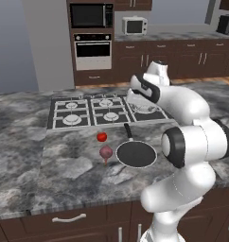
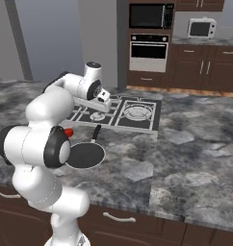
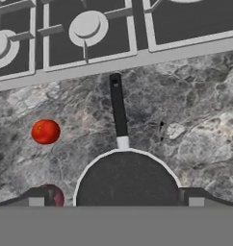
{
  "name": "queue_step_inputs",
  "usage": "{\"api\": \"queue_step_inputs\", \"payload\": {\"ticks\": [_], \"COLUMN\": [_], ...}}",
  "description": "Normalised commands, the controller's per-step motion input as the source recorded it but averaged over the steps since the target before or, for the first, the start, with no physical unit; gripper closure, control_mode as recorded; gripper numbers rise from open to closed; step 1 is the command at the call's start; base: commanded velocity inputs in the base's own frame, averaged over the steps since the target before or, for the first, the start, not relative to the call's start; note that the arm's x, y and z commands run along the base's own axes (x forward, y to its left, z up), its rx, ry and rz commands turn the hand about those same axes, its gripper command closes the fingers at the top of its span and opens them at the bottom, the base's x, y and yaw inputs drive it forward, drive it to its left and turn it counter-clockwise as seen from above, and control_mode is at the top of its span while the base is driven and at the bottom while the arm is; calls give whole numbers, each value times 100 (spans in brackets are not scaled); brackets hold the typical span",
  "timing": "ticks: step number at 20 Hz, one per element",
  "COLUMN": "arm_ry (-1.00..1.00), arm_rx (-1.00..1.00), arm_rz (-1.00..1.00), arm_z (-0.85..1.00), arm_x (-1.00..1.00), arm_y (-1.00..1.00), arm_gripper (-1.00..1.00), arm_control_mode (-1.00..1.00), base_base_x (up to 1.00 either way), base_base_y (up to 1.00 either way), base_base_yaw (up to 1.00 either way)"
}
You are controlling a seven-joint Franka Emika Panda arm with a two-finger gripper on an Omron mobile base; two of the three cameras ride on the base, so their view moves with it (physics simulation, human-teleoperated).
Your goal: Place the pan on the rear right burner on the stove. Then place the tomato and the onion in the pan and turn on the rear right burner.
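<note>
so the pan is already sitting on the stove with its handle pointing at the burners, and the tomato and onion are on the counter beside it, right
Not quite. The pan is not on the stove; it sits on the counter in front of it, as the left base view shows. The rest holds: its handle points toward the burners, and the tomato and onion lie on the counter beside it.

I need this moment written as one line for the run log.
gripper: open, above pan | pan: on counter, handle toward stove | tomato, onion: on counter beside pan | burner step: not yet done
</note>
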Motion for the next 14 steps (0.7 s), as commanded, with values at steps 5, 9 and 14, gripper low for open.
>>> {"api": "queue_step_inputs", "payload": {"ticks": [5,9,14], "arm_ry": [3,2,2], "arm_rx": [-9,-8,0], "arm_rz": [0,0,5], "arm_z": [0,-28,-39], "arm_x": [6,24,46], "arm_y": [0,0,-29], "arm_gripper": [-100,-100,-100], "arm_control_mode": [-100,-100,-100], "base_base_x": [0,0,0], "base_base_y": [0,0,0], "base_base_yaw": [0,0,0]}}
